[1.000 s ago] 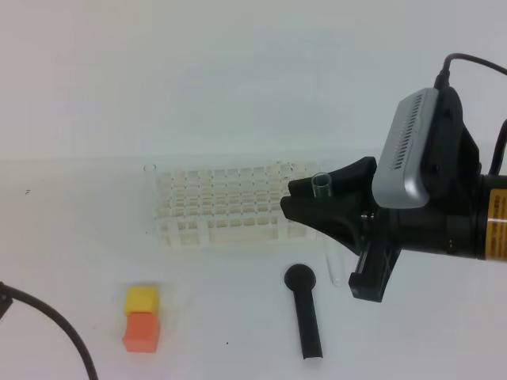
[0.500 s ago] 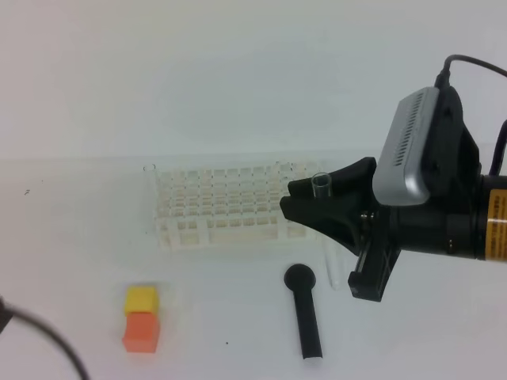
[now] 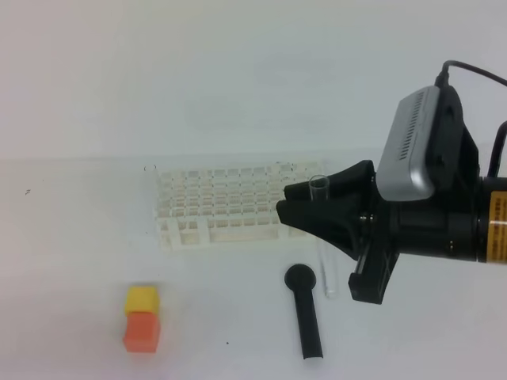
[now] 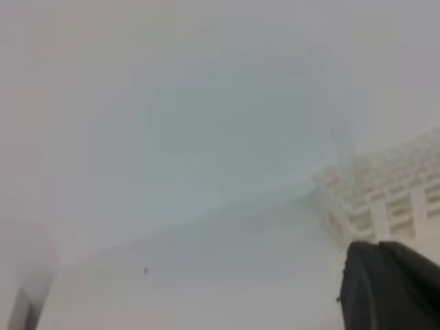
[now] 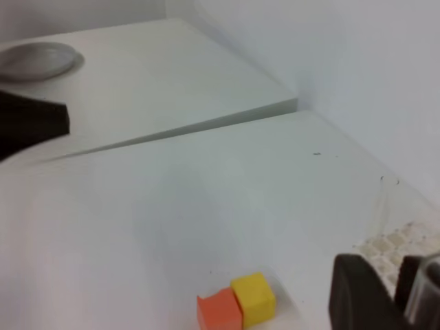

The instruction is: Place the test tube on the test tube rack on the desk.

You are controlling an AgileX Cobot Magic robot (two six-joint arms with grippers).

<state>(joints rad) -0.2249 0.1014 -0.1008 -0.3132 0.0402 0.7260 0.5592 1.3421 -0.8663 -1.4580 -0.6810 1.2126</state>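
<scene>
In the exterior high view, the thin clear glass test tube is seen pinched upright between the black fingers of the right gripper, its open rim above them and its rounded end below, just right of the white plastic grid rack and beside the black round-headed stick lying under the fingers. The right wrist view alone shows a grey dish far beyond the fingers, with the touching yellow cube and orange cube ahead of them. The left gripper, absent from the high view, appears only as a blurred dark tip with its fingers pressed together near the rack's corner, over the plain white tabletop that meets a white wall.
</scene>
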